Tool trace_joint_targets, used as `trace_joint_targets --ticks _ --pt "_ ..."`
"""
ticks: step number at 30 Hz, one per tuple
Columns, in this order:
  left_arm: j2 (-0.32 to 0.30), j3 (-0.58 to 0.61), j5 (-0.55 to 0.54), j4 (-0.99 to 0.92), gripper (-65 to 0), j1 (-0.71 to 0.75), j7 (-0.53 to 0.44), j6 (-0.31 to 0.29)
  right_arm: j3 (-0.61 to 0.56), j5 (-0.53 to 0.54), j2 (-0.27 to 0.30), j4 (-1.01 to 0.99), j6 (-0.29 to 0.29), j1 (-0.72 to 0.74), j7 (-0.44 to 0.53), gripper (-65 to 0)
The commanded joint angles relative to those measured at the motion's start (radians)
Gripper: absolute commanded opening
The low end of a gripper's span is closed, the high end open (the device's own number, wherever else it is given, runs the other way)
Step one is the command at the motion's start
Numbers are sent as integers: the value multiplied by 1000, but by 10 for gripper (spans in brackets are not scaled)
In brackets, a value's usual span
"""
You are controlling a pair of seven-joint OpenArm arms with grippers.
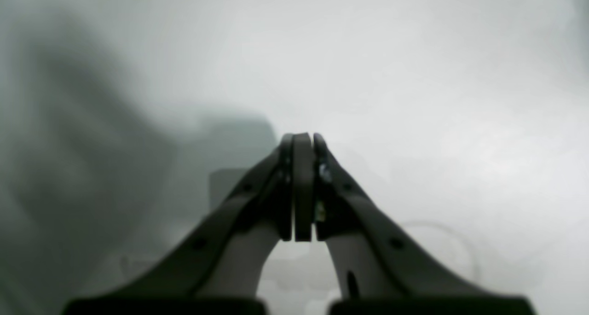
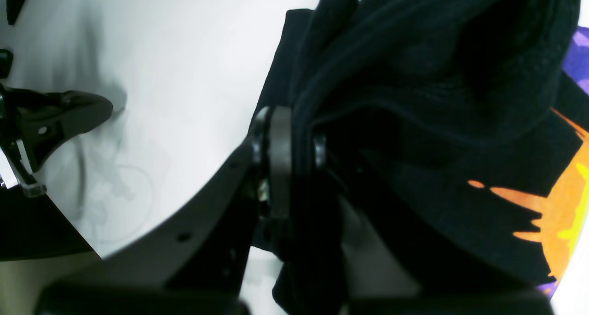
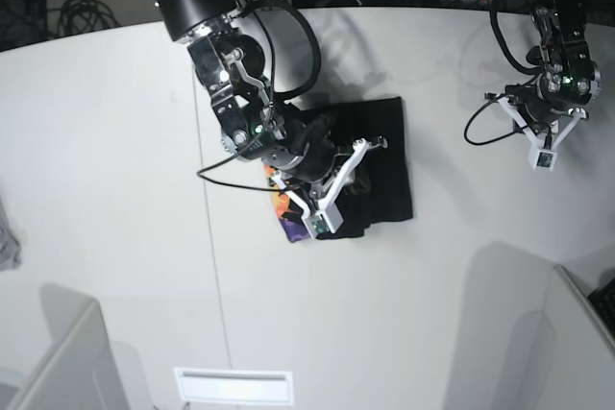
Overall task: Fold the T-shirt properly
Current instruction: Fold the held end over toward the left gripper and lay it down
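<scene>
White table (image 3: 115, 141) fills most of the base view, with cables and dark gear along the far edge. On the middle of it lies the T-shirt (image 3: 384, 156), black and already folded down into a small bundle. A bit of its orange and purple print peeks out at one edge, on the side toward the right arm.

The right gripper (image 2: 294, 142) is right on top of that bundle. Its jaws are nearly shut, and a thick roll of black cloth is pinched between them. So this arm has hold of the shirt, close to the plain black edge.

The left gripper (image 1: 303, 140) is well apart from the shirt, off to the other side of the table. Its jaws are pressed together with nothing in them, and only bare table shows in front of it.

The bundle lies longer from the far side of the table toward the near side. From the right gripper, most of the shirt lies back toward the right arm's side. I think the next fold has to carry the pinched edge toward the printed side, across the short width. The right arm is much nearer, so it looks like its job.
</scene>
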Motion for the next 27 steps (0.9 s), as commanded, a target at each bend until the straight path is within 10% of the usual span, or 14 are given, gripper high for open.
trace_joint_targets --ticks 1,4,10,27 --pt "-16 -7 -3 14 -650 -11 -11 0 -1 11 -8 15 6 16 21 -650" --pt "-16 -7 -3 14 -650 -14 -10 0 -1 11 -8 13 6 15 21 -650" --pt "-16 -10 -10 22 -650 -19 36 0 -1 17 -18 18 6 15 -15 -360" --pt "-16 -148 -12 22 -650 -12 47 -1 -216 18 -53 -183 6 110 56 -359"
